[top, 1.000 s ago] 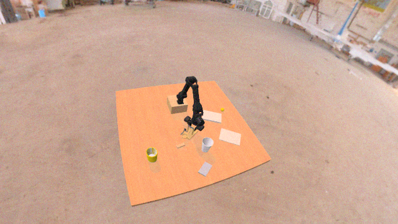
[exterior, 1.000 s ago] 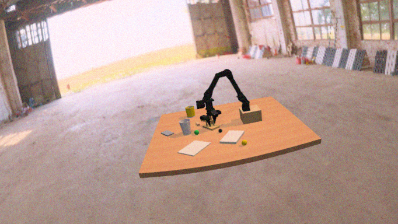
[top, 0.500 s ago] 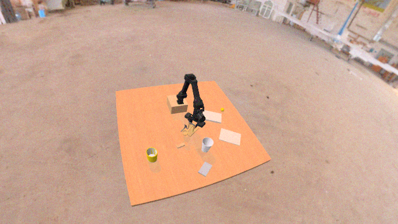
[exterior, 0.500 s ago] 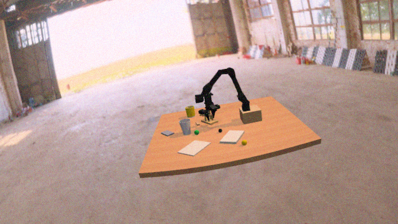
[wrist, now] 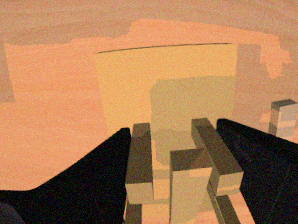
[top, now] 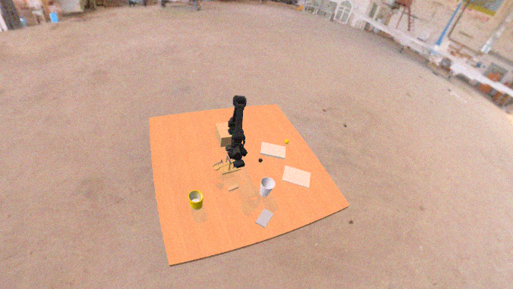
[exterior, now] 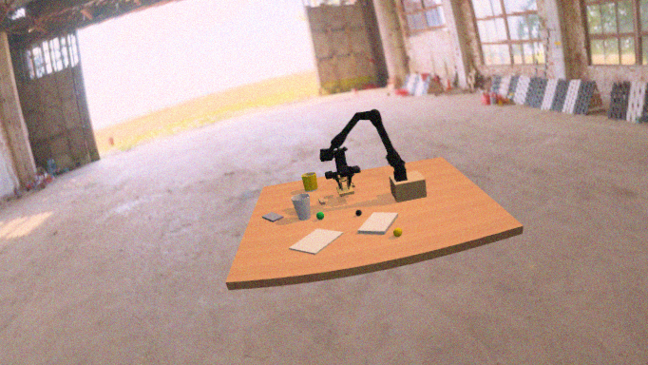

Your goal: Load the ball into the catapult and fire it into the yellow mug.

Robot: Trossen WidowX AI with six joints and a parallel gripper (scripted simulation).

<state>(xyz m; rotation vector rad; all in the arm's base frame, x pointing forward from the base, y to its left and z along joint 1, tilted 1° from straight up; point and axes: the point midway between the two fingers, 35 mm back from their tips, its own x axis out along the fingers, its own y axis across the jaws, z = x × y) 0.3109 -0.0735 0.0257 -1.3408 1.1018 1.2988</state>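
Note:
The wooden catapult (top: pixel 230 168) (exterior: pixel 346 191) (wrist: pixel 119 75) is between the fingers of my gripper (top: pixel 234 162) (exterior: pixel 345 183) (wrist: pixel 174 131), which is shut on its upright rails. Whether its base touches the table cannot be told. The yellow mug (top: pixel 195 203) (exterior: pixel 310 182) stands upright, apart from it. A black ball (top: pixel 260 160) (exterior: pixel 358 213), a yellow ball (top: pixel 286 141) (exterior: pixel 397 232) and a green ball (exterior: pixel 320 216) lie on the table. No ball shows in the catapult, though part of it is hidden.
A white cup (top: pixel 265 189) (exterior: pixel 302 208) stands near the green ball. Two pale flat boxes (top: pixel 273 150) (top: pixel 296 176) (exterior: pixel 378 223) (exterior: pixel 316 241), a grey tile (top: pixel 264 218) (exterior: pixel 273 217) and a small wooden block (top: pixel 233 188) (exterior: pixel 322 201) lie around. The arm's base is at a wooden box (top: pixel 223 132) (exterior: pixel 409 189).

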